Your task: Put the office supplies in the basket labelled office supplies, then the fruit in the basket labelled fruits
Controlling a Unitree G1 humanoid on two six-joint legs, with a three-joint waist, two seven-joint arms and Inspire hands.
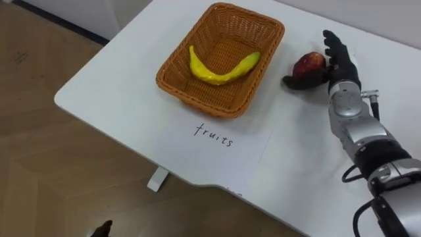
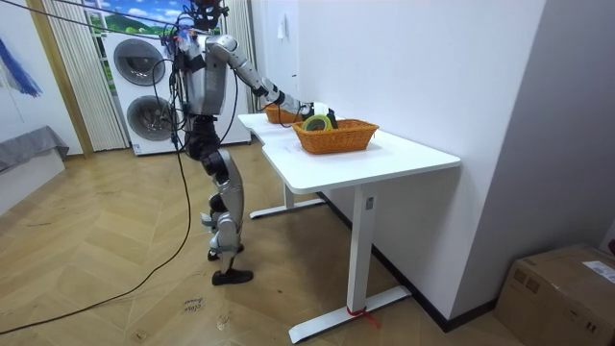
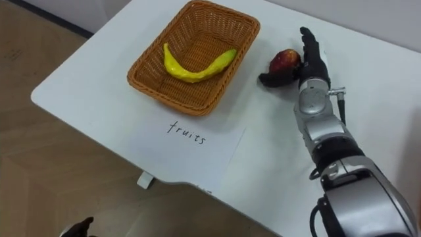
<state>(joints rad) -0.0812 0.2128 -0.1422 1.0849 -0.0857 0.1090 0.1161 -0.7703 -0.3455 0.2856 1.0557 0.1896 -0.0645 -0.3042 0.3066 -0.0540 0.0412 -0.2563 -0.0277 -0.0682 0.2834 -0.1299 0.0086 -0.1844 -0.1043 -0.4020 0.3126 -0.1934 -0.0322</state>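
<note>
In the left eye view, a banana (image 1: 220, 69) already lies in the wicker basket (image 1: 172, 62) on the white worktop (image 1: 118, 85). A red apple (image 1: 309, 64) sits on the worktop just right of that basket, not yet in it. The right hand (image 1: 339, 62) stands against the apple's right side with fingers straight and the thumb reaching along its near side; it is open, cupping rather than clamping. The left hand (image 1: 102, 229) shows at the bottom edge, below the worktop, and its state cannot be told. A paper sheet (image 1: 217, 148) in front of the basket bears the handwritten word "fruits".

In the room view, the robot stands at the worktop's end with its right arm stretched to the farther basket. A second wicker basket (image 2: 336, 136), nearer the camera, holds something yellow and dark, too small to name. The apple looks like the last fruit left to sort. Whether any office supplies remain cannot be told.

The right eye view offers no further legible writing.
</note>
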